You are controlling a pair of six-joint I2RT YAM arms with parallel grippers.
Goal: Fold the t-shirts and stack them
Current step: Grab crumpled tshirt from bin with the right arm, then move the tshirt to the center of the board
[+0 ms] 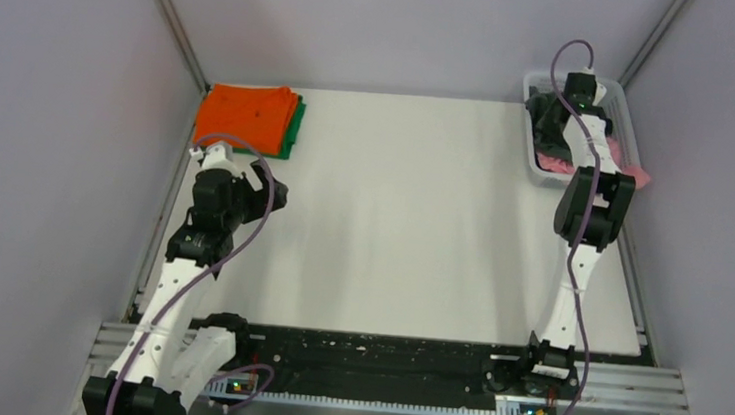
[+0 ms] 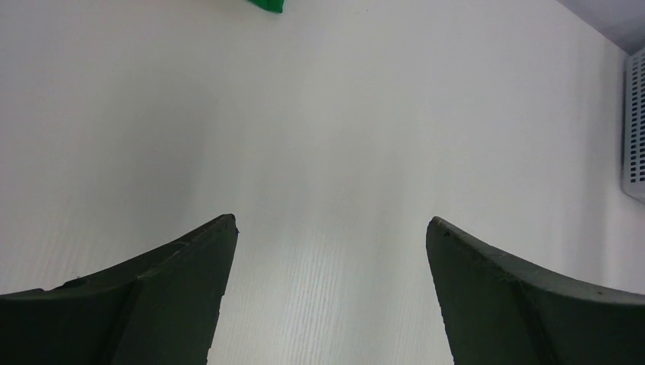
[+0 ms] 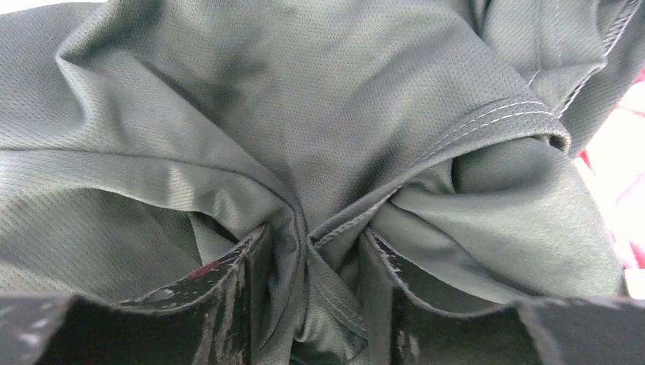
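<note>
Two folded tees, the orange tee [image 1: 248, 115] on the green tee [image 1: 294, 133], lie at the table's [image 1: 412, 222] far left. The grey tee [image 3: 319, 114] sits crumpled in the basket [image 1: 531, 131] at the far right, beside a pink tee [image 1: 556, 164]. The right claw [image 3: 316, 251] is pinched narrow on a bunched fold of it beside a stitched hem. The left claw [image 2: 331, 224] hangs wide over bare table. This thin, limp cloth will likely sag and slip. A doubled hem or shoulder seam looks a surer hold than a loose pucker.

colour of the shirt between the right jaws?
It's a dark grey t-shirt, clearest in the right wrist view.
</note>
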